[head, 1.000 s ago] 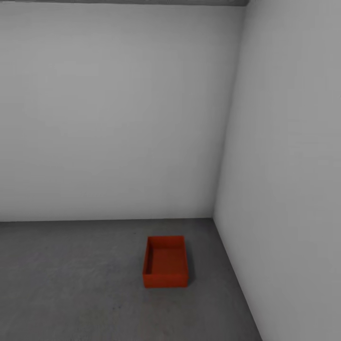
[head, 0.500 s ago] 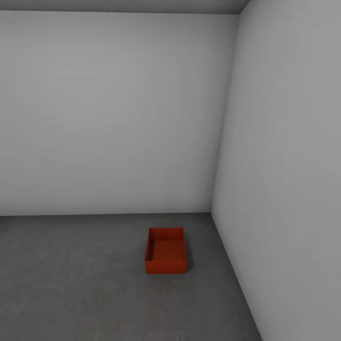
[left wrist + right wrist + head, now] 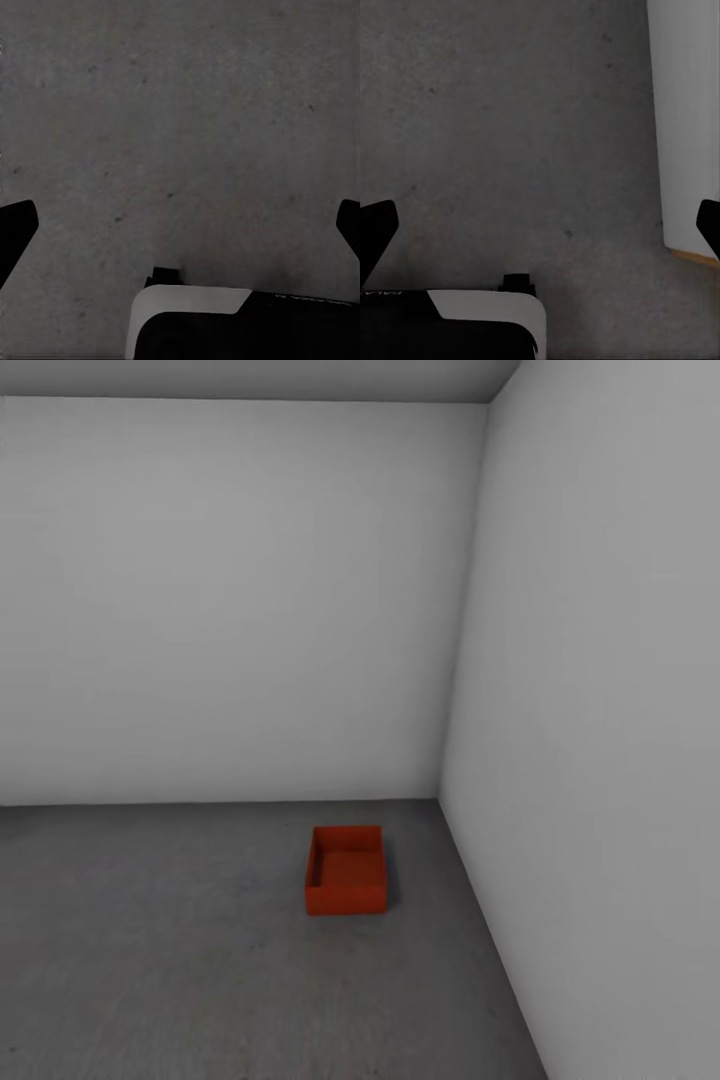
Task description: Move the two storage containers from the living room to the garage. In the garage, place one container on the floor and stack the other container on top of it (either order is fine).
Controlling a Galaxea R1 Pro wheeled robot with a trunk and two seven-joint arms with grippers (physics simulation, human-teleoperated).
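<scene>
One orange-red storage container [image 3: 346,871] sits open side up on the dark grey concrete floor [image 3: 150,960], about centred and low in the head view, close to the corner where the back wall [image 3: 230,600] meets the right-hand wall [image 3: 600,710] but touching neither. Its long axis appears to run away from the camera toward the back wall, though foreshortening makes that hard to be sure of; the near short wall faces the robot squarely. It is empty, with nothing stacked on it, so judging by the task one bin is placed in the garage and its twin has yet to be set on top. The left gripper [image 3: 180,225] has its dark fingertips at the far left and far right edges of the left wrist view, spread wide with only bare speckled concrete between them. The right gripper [image 3: 540,225] is likewise spread wide over bare floor, with a strip of pale wall [image 3: 682,120] and a thin tan edge at its foot in the right of the right wrist view. Both are empty. The bin lies almost straight ahead of the robot in the head view, well apart from both grippers, so neither arm would clearly be the nearer one, which favours a straight-on approach along the bin's length.
</scene>
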